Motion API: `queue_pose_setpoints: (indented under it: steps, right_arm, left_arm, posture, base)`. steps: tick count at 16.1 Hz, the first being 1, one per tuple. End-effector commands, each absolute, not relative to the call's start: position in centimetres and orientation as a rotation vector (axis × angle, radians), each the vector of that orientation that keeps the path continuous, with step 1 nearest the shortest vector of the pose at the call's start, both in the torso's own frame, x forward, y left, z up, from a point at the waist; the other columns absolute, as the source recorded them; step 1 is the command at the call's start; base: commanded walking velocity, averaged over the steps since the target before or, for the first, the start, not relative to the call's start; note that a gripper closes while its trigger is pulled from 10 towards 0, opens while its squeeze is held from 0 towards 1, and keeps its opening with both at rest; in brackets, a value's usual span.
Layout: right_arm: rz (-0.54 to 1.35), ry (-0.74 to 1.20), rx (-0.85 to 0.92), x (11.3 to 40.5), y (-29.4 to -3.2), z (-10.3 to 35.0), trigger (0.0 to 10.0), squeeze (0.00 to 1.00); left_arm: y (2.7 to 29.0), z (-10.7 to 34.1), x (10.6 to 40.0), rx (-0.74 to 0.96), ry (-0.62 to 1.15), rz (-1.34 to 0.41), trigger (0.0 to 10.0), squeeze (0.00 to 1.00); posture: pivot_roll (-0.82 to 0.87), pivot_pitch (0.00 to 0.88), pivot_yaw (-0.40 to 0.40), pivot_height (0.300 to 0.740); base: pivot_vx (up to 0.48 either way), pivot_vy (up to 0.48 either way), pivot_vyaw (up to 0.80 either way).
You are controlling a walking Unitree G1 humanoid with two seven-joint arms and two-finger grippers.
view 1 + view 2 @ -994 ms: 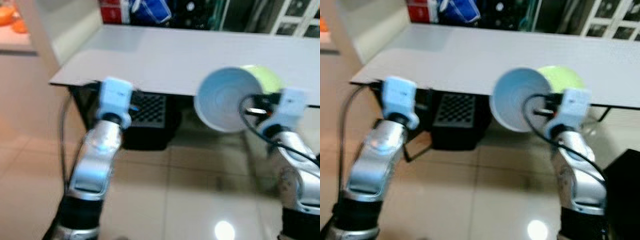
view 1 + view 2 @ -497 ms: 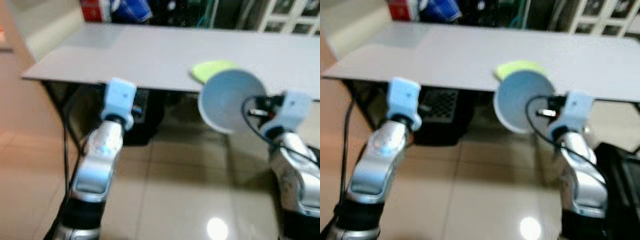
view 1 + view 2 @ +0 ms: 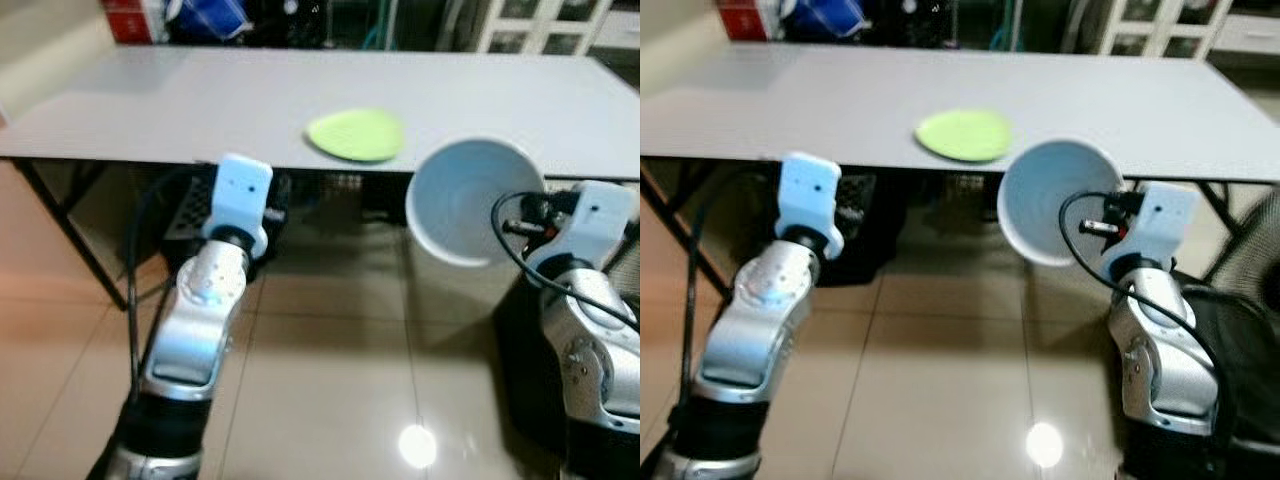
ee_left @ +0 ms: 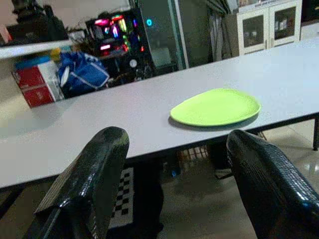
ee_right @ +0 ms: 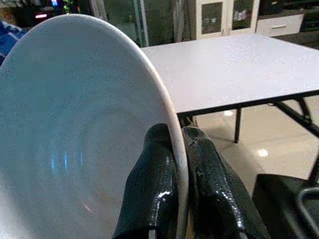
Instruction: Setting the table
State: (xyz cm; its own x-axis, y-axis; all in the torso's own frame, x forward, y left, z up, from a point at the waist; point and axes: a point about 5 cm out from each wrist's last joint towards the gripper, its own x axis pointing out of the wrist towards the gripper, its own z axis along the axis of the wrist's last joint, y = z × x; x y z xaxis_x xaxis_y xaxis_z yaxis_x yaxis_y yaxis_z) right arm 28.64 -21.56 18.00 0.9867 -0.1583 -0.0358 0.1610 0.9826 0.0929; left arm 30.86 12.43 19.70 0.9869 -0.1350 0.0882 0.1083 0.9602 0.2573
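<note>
We face one long white table (image 3: pixel 200 100) on glossy tan floor tiles (image 3: pixel 320 400), white cabinets (image 4: pixel 259 27) and a lit computer case (image 4: pixel 114 30) behind it. One green plate (image 3: pixel 357 133) lies near the table's front edge. One white bowl (image 3: pixel 470 200), off the table and tipped toward us, is pinched at its rim by our right gripper (image 5: pixel 180 164). Our left gripper (image 4: pixel 174 169) hovers spread wide, holding nothing.

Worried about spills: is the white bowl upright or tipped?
Tipped and empty. The right gripper pinches the white bowl by its rim, with the bare inside facing the head camera.
</note>
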Motion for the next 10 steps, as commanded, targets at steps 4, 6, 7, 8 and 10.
queue_pose_setpoints:
  steps: [4,6,7,8,10]
  right_arm:
    - [-0.129,-0.016,0.134,29.0,-20.5,19.1,10.0,0.00]
    - [-0.118,-0.013,0.138,29.1,-20.2,19.0,10.0,0.00]
    - [-0.111,-0.011,0.137,29.2,-20.0,18.9,10.0,0.00]
    - [-0.109,-0.010,0.138,29.3,-19.9,18.7,10.0,0.00]
    - [-0.111,-0.014,0.150,29.4,-19.8,18.3,10.0,0.00]
  left_arm:
    - [13.0,20.3,31.0,0.262,-0.143,-0.128,10.0,0.00]
    - [13.0,19.9,31.0,0.258,-0.153,-0.141,10.0,0.00]
    - [13.3,19.5,31.0,0.266,-0.157,-0.144,10.0,0.00]
    - [13.6,19.1,30.9,0.269,-0.153,-0.147,10.0,0.00]
    - [14.1,18.7,30.8,0.261,-0.157,-0.157,10.0,0.00]
  posture:
    - [-0.08,0.000,0.014,0.740]
    - [-0.08,0.000,0.014,0.740]
    - [-0.08,0.000,0.013,0.740]
    - [-0.08,0.000,0.013,0.740]
    - [-0.07,0.000,0.013,0.740]
  base:
    - [0.399,0.000,0.00]
    - [0.441,0.000,0.00]
    - [0.439,0.000,0.00]
    - [0.439,0.000,0.00]
    - [0.442,0.000,0.00]
